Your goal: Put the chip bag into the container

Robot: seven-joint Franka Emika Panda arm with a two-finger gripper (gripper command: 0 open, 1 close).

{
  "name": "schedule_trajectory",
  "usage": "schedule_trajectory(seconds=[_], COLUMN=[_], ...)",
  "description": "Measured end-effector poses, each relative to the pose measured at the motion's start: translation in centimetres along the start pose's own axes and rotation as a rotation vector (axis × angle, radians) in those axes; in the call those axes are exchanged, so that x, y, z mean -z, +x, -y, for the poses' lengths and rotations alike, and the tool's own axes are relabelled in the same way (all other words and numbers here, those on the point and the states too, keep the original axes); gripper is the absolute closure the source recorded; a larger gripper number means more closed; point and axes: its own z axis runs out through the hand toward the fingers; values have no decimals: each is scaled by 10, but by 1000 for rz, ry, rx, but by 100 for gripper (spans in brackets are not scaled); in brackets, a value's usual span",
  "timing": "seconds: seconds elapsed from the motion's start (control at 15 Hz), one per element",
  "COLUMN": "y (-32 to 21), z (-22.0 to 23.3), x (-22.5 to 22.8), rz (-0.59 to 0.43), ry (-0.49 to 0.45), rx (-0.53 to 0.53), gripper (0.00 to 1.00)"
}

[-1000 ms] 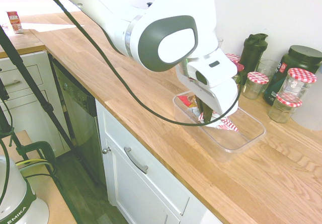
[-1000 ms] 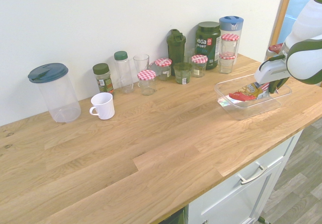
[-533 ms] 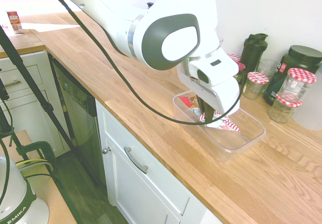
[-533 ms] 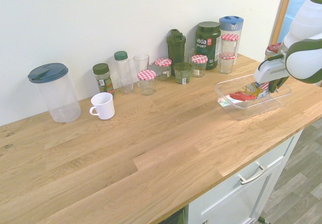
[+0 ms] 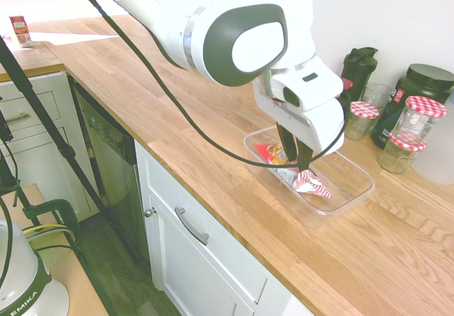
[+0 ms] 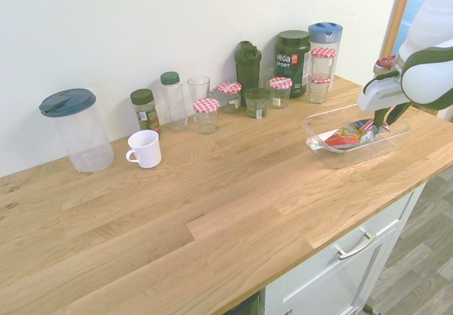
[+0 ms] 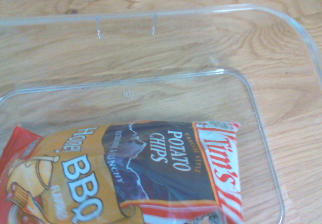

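Evidently the chip bag lies flat on the floor of the container, label up, where the task wants it; the tool hangs just above it with nothing between its fingers, its jaws parted a little, so the bag looks released; the container sits near the tabletop front edge, within the arm's easy reach.
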Motion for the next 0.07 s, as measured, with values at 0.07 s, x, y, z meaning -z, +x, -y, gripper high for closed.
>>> schedule_trajectory(seconds=[0.07], y=[0], z=[0], x=[13], rz=[-1], ry=[16], rx=[-3], gripper=[0])
